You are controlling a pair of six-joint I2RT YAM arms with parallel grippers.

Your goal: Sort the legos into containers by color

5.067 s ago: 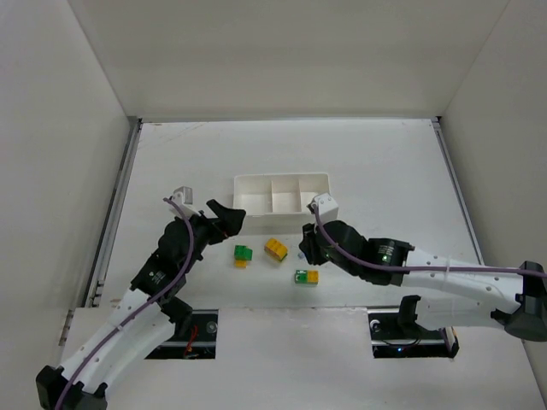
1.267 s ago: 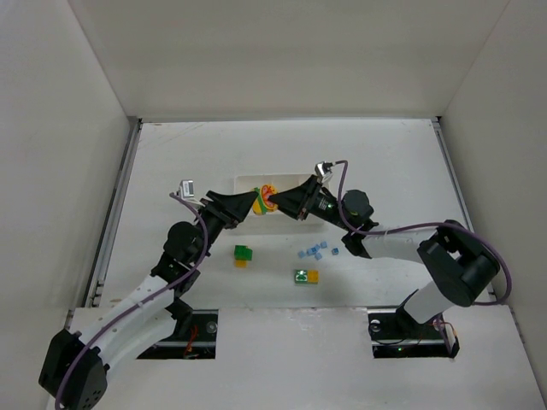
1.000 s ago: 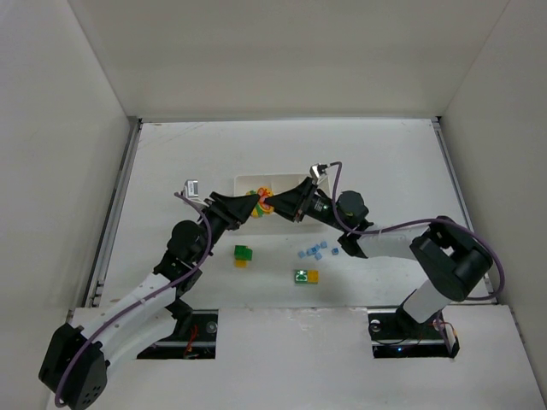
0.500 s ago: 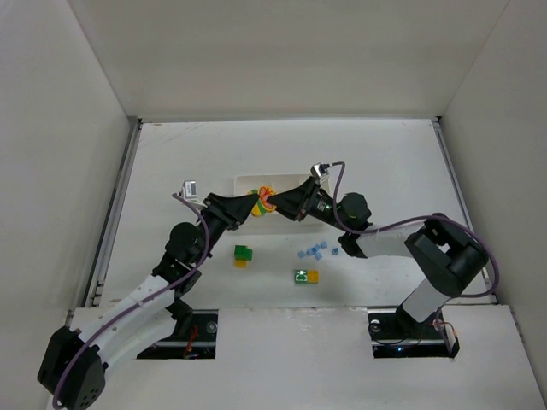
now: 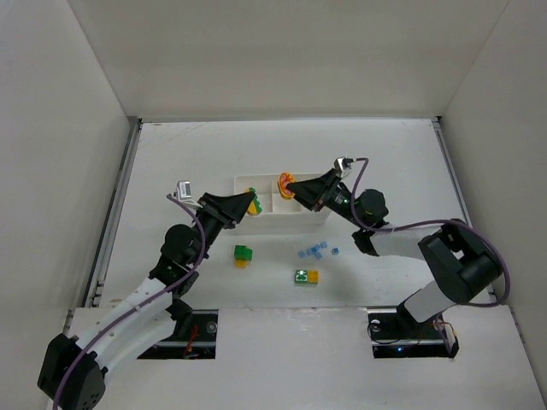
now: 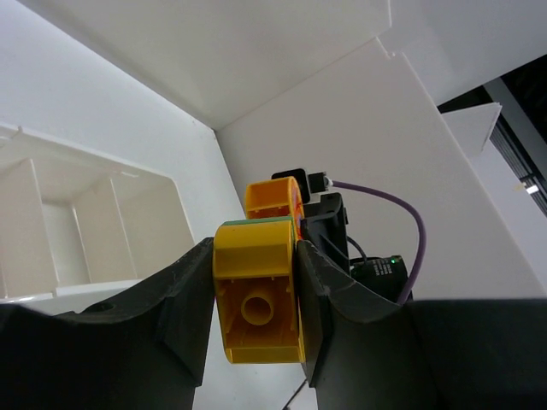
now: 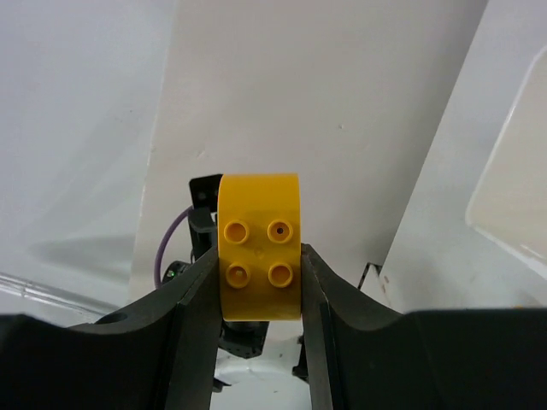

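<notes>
Top view: left gripper (image 5: pixel 250 205) points right and away from the bases. It is pinching a yellow-and-green lego (image 5: pixel 254 206) over the near left corner of the white tray (image 5: pixel 295 211). Right gripper (image 5: pixel 292 186) points left and is clamped on a yellow-orange lego (image 5: pixel 285 182) above the tray's far rim, about at the middle compartment. The two held legos are apart, with a small gap between them. On the worktop (image 5: pixel 385 162) in front of the tray are a green-over-yellow stack (image 5: pixel 244 254), a green-and-yellow pair (image 5: pixel 306 277) lying side by side, and a loose cluster of light blue legos (image 5: pixel 314 251).

Left wrist view: left gripper (image 6: pixel 256 299) has both fingers (image 6: pixel 184 299) pressed on the sides of the yellow-and-green lego (image 6: pixel 256 290). The hollow underside with its one round tube faces the camera. The long axis runs out along the fingers, with a thin green edge at the far end. Beyond it is the yellow-orange lego (image 6: pixel 272 201), and the tray (image 6: pixel 128 184) lies to the left with its dividers visible.

Right wrist view: right gripper (image 7: pixel 259 256) squeezes the yellow-orange lego (image 7: pixel 259 243) from both sides. The studded face is toward the camera, four studs in a square. The block is slightly longer along the fingers than across them. One tray corner (image 7: pixel 513 179) is at the right edge.
</notes>
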